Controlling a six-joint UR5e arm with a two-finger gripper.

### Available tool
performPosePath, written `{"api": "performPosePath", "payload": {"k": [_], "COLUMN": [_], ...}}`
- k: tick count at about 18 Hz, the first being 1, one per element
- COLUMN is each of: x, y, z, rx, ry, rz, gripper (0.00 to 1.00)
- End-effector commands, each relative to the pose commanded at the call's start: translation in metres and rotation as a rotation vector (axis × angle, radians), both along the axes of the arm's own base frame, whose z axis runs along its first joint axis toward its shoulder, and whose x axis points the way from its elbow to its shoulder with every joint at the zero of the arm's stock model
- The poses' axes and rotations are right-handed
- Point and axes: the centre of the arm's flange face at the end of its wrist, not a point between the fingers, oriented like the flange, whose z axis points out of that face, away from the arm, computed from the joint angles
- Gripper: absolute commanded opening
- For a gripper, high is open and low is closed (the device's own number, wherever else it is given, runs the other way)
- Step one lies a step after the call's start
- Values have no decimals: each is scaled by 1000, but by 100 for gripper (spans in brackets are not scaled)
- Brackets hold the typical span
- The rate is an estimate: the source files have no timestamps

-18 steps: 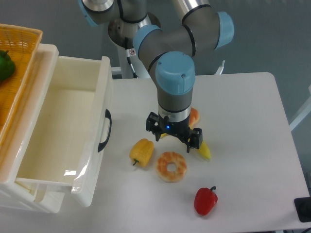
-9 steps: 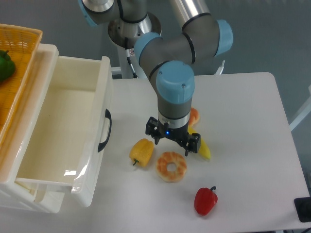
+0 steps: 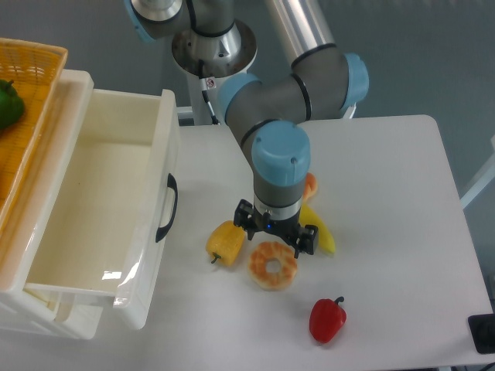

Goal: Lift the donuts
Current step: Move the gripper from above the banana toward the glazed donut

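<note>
An orange-glazed donut [image 3: 272,266] with a centre hole lies flat on the white table [image 3: 387,232], between the yellow bell pepper [image 3: 225,241] and the banana [image 3: 320,235]. My gripper [image 3: 275,239] hangs well above the donut's far edge, pointing straight down. Its fingers stand apart with nothing between them, so it is open. The arm's wrist hides most of a second orange piece [image 3: 310,185] behind it.
A red bell pepper [image 3: 327,318] lies near the front edge. At the left a white drawer [image 3: 100,209] stands pulled out, with a black handle [image 3: 167,209]. A wicker basket [image 3: 23,100] holding a green pepper [image 3: 8,104] sits on top at far left.
The gripper has moved down and slightly toward the front, from above the banana area to well above the donut's far edge. Donut and other food have not moved.
</note>
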Motion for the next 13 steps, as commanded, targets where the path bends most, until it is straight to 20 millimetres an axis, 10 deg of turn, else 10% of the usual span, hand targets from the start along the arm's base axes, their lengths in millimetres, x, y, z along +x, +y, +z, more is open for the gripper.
{"api": "performPosePath", "payload": {"k": [13], "x": [-54], "y": [-30], "z": [-72], "rx": [-88], "ry": [-30], "rz": [92], "gripper": [100]}}
